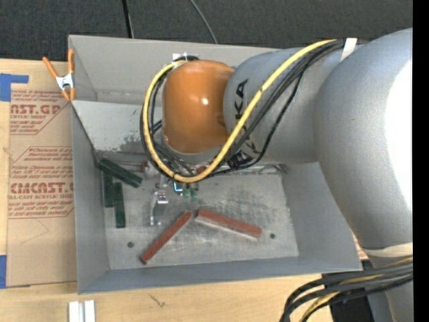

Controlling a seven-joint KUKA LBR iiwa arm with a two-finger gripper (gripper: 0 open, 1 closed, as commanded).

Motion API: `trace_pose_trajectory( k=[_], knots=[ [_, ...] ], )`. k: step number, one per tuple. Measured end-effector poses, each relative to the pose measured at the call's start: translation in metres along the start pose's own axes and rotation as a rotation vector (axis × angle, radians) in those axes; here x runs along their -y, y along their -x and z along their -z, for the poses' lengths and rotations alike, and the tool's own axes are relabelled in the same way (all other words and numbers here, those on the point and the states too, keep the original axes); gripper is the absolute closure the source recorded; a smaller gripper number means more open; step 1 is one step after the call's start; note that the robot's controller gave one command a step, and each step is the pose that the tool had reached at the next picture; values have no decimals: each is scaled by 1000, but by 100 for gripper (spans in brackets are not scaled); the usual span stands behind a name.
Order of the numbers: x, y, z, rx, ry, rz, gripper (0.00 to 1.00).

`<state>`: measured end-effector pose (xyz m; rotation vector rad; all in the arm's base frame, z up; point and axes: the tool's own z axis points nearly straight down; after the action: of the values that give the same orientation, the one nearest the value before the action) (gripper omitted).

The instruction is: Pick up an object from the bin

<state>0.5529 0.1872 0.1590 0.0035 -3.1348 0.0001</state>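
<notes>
My gripper (178,184) hangs below the arm's orange cover, low over the middle of the bin floor. Just in front of it lie two flat red-brown sticks that meet at one end: one (165,236) slants toward the front left, the other (228,223) runs to the right. A small silvery piece (159,208) sits directly left of the gripper; whether it is loose I cannot say. Nothing can be seen held.
Three dark green bars lie at the bin's left side, two (118,204) pointing front to back, the other (120,171) slanted behind them. The arm covers the bin's back and right. A small dark speck (273,235) lies on the floor at right.
</notes>
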Motion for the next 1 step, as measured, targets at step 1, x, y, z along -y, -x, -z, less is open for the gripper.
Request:
trace_pose_trajectory(
  k=[1],
  knots=[
    [1, 2, 5, 7, 1, -1, 0]
  ],
)
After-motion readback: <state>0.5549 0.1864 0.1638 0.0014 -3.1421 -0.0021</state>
